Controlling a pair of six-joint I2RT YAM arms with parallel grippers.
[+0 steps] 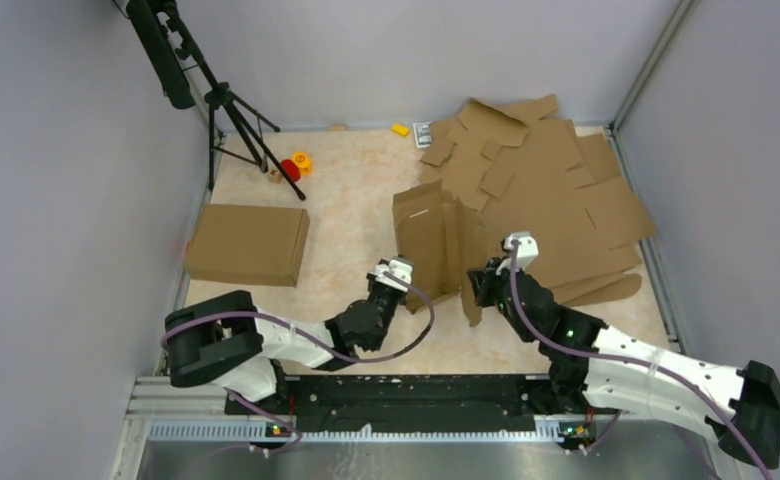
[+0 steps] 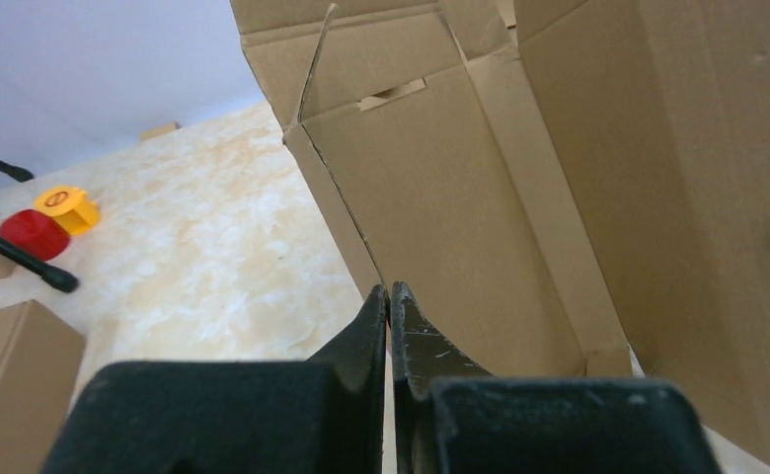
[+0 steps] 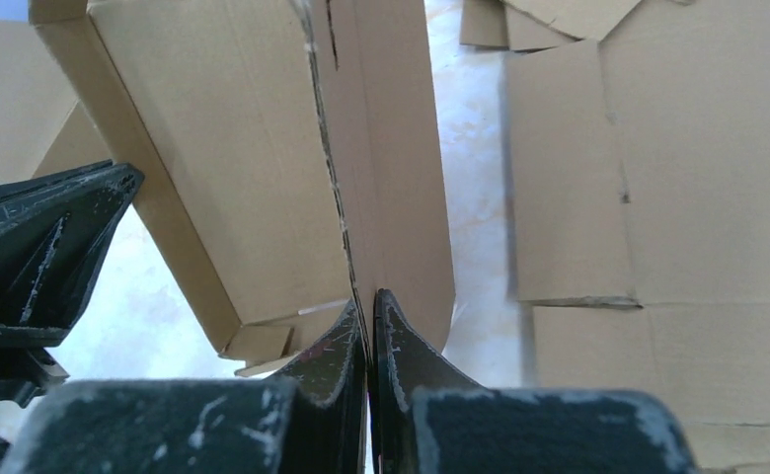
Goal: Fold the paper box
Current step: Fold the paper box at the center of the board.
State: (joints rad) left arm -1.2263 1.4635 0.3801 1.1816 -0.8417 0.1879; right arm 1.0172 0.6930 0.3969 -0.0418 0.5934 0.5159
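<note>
Two-handed fold: right gripper point(image 3: 372, 296) pinches the paper box point(image 1: 436, 240) by its upright flap point(image 3: 391, 197); left gripper point(image 2: 389, 291), closed, should brace the wall point(image 2: 440, 217) just ahead.

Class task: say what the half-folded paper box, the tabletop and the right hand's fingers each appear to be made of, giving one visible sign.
The paper box: matte brown corrugated cardboard, judging by its raw cut edges and creases. The table: smooth cream marbled surface, perhaps laminate or stone, unclear which. The right hand has black fingers, probably hard plastic, with pale scratches.
</note>
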